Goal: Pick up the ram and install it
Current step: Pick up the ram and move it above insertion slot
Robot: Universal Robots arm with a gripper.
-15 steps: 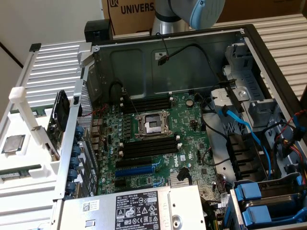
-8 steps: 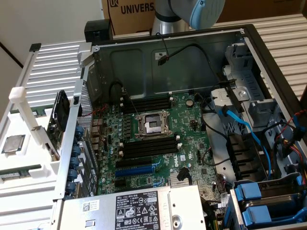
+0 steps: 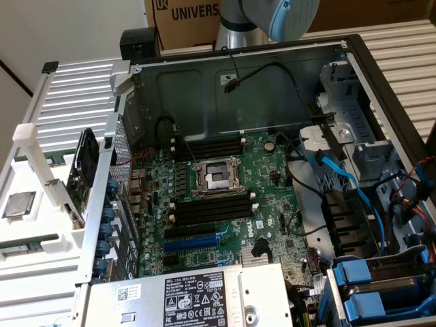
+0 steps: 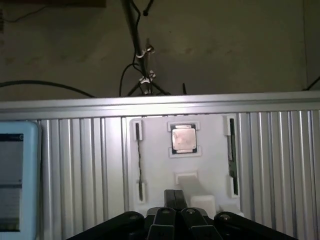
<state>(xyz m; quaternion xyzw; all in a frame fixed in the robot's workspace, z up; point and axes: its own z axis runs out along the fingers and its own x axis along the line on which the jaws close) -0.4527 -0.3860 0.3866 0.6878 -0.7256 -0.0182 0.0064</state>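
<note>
My gripper [image 4: 174, 196] is shut with nothing between its fingers, hovering above a white holder tray [image 4: 155, 200] on a ribbed metal surface. Two ram sticks stand on edge in the tray, one ram [image 4: 139, 165] on one side and another ram [image 4: 232, 152] on the other. A square processor chip [image 4: 183, 139] lies between them. In the exterior view the tray [image 3: 51, 184] sits at the left, outside the open computer case, with a green ram [image 3: 30, 243] lying along its near side. The motherboard [image 3: 225, 197] has long black slots [image 3: 211, 211] beside the processor socket [image 3: 216, 178].
The arm [image 3: 272, 17] reaches in from the top of the exterior view. The case wall [image 3: 102, 204] stands between tray and motherboard. Blue and black cables [image 3: 340, 177], drive bays [image 3: 381, 286] and a power supply [image 3: 197, 296] crowd the case. A tablet [image 4: 15, 180] lies near the tray.
</note>
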